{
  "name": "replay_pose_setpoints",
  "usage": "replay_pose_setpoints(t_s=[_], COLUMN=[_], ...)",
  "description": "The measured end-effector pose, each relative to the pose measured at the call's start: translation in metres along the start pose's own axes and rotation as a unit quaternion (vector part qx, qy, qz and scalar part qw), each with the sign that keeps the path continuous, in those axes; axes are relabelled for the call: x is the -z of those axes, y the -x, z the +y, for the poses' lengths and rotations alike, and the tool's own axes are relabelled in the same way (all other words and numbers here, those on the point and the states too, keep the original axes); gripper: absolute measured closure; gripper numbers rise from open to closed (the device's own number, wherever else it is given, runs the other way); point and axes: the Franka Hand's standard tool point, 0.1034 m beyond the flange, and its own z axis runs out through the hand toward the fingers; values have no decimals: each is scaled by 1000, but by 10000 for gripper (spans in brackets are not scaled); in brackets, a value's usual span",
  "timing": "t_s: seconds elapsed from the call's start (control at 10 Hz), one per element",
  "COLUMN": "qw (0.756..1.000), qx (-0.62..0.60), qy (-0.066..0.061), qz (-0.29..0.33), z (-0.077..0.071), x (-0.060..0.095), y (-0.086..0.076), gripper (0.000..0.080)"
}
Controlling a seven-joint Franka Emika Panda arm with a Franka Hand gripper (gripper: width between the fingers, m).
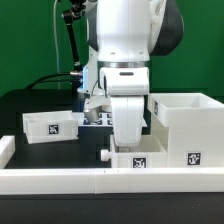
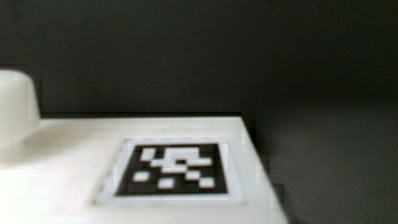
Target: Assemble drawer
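Note:
A white drawer part point(image 1: 150, 160) with a marker tag lies at the front centre in the exterior view. My gripper point(image 1: 128, 143) hangs straight down right over it, and its fingertips are hidden behind the part. In the wrist view this part's white face point(image 2: 71, 150) and its tag point(image 2: 173, 168) fill only the lower left of the picture very close up, and no fingers show. A small white drawer box point(image 1: 50, 126) stands on the exterior view's left. A larger white open box point(image 1: 186, 118) stands on the exterior view's right.
A long white rail point(image 1: 60, 180) runs along the front edge. A small white knob point(image 1: 104, 155) sticks out beside the front part. The marker board point(image 1: 97, 118) lies behind the arm. A rounded white shape point(image 2: 15, 105) shows at the wrist view's edge.

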Motion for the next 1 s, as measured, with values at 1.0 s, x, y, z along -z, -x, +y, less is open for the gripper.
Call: replay_pose_setpoints(t_s=[1.0], qw=[1000], qx=[8], qy=[-21], qz=[-6], z=[0], x=[0], y=[1], gripper=[757])
